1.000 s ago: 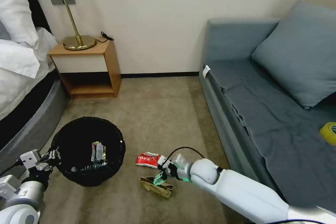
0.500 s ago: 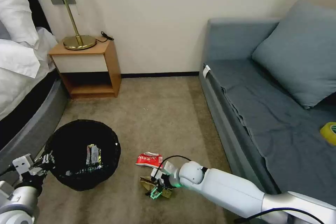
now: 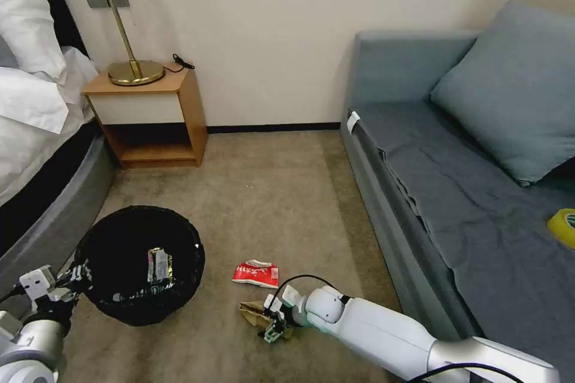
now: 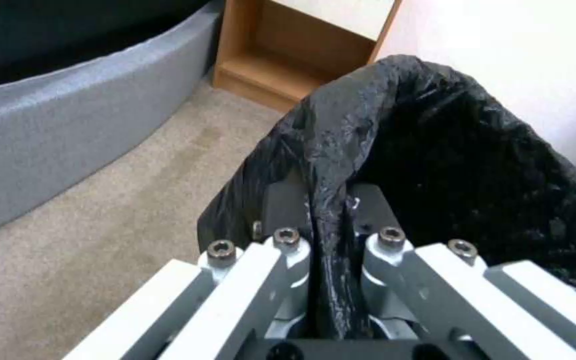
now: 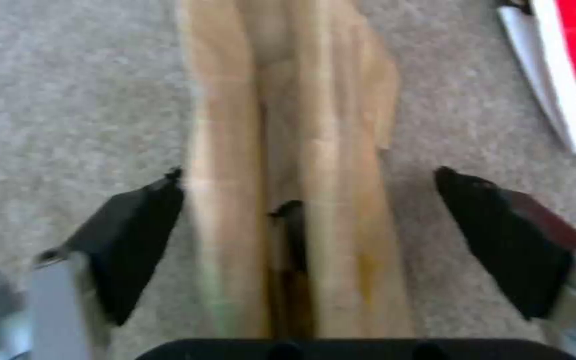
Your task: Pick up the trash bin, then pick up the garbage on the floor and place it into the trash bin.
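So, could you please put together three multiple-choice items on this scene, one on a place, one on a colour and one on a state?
1. Where does the crumpled brown paper lie?
A. in the trash bin
B. on the sofa
C. on the carpet between the right gripper's jaws

2. What colour is the snack packet on the floor?
A. red and white
B. blue
C. green

3. What is the left gripper doing?
A. hanging open above the bed
B. shut on the trash bin's rim
C. holding the lamp

Answers:
1 C: the right wrist view shows the paper on the carpet with the right gripper open around it.
2 A: the packet beside the paper is red with white.
3 B: the left wrist view shows the jaws pinching the bag-lined rim.
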